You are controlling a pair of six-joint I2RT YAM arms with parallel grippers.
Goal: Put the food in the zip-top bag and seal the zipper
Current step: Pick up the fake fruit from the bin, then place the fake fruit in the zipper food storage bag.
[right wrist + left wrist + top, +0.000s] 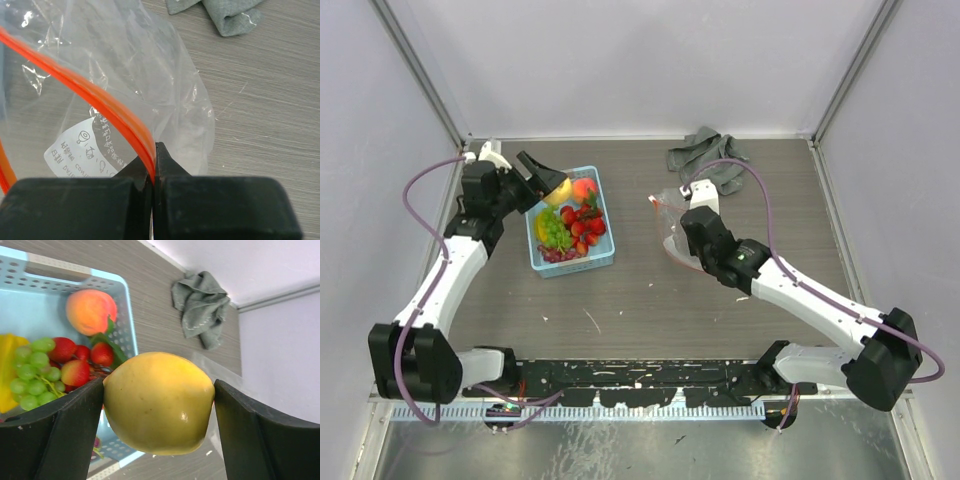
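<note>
Left gripper (541, 177), spread wide, clasps the yellow toy lemon (159, 402); right gripper (154, 156) is pinched tight on the red-orange zipper strip (107, 107) of the clear plastic bag (150, 65).

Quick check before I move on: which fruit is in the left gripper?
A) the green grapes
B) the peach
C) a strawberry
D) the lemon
D: the left gripper has its jaws pressed on both sides of the yellow lemon, while the peach, strawberries and green grapes lie in the light blue basket.
</note>
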